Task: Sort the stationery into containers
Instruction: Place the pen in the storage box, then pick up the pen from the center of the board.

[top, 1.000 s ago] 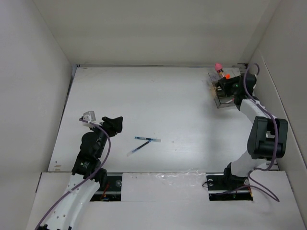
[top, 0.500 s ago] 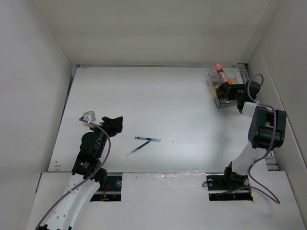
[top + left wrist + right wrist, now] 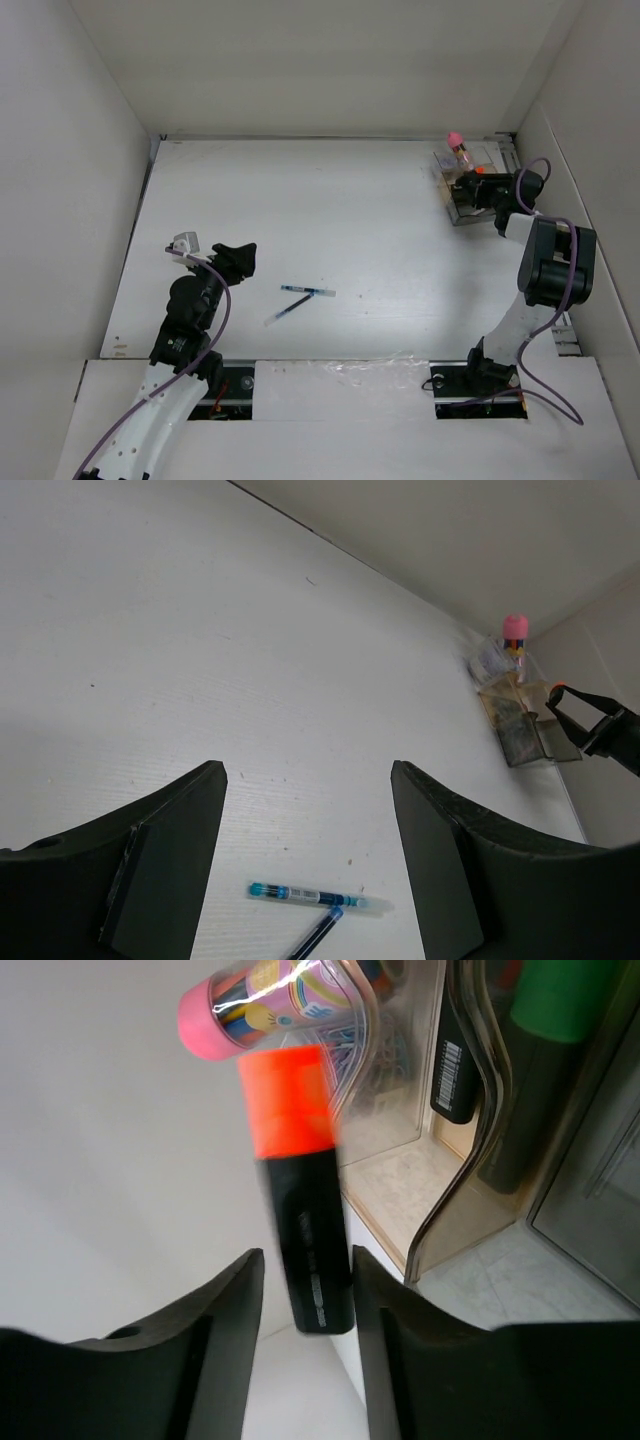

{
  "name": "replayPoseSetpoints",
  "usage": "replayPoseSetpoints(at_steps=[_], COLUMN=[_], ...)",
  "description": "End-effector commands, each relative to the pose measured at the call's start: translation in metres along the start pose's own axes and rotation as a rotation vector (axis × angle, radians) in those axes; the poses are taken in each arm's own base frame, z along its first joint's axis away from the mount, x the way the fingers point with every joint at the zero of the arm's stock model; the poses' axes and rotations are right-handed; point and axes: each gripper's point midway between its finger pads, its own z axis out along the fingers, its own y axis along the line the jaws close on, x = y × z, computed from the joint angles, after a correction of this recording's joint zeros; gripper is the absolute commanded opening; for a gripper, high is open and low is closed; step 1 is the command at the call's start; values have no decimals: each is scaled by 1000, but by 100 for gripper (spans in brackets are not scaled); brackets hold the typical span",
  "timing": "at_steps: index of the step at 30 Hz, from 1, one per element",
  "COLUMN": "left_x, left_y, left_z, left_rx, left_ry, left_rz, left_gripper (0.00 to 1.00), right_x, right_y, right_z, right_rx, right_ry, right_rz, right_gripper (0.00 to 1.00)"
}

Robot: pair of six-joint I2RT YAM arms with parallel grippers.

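My right gripper (image 3: 484, 192) (image 3: 305, 1335) hangs over the smoky-grey organiser (image 3: 462, 197) (image 3: 470, 1210) at the far right. Its jaws are slightly apart. The orange-ended highlighter (image 3: 303, 1230) stands upright and blurred between them, against the right finger with a gap on the left; its orange end shows in the top view (image 3: 479, 170). A green-ended highlighter (image 3: 550, 1050) stands in the organiser. The pink-topped jar (image 3: 456, 145) (image 3: 270, 1000) is just behind it. Two blue pens (image 3: 308, 291) (image 3: 318, 898) lie crossed mid-table. My left gripper (image 3: 236, 256) (image 3: 308, 860) is open and empty just left of them.
A black item with a barcode label (image 3: 455, 1070) also stands in the organiser, beside paper clips. White walls enclose the table on the left, back and right. The organiser (image 3: 520, 725) and jar (image 3: 512, 632) also show far off in the left wrist view.
My right gripper has swung slightly right and nearer over the organiser, and the orange end has dropped lower. The left arm and the pens have not moved.
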Motion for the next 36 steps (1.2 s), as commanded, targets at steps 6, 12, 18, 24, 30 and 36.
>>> replayPoseSetpoints(at_steps=[6, 12, 18, 24, 30, 36], left_x=[-21, -21, -21, -18, -19, -19], left_y=[-17, -17, -17, -15, -19, -18], left_z=[-1, -1, -1, 1, 2, 0], left_rx=[58, 58, 58, 52, 69, 68], left_ry=[-67, -67, -67, -59, -64, -63], left_rz=[0, 0, 0, 1, 0, 0], left_gripper=[64, 64, 64, 64, 64, 64], right_x=[-12, -6, 35, 166, 264, 334], right_y=[38, 55, 113, 196, 200, 122], right_z=[-7, -22, -65, -151, -222, -197], right_rx=[-113, -160, -310, -551, -512, -545], right_ry=[-24, -17, -6, 204, -26, 494], right_rz=[-19, -47, -235, -656, -831, -947], right_gripper=[100, 100, 100, 100, 100, 100])
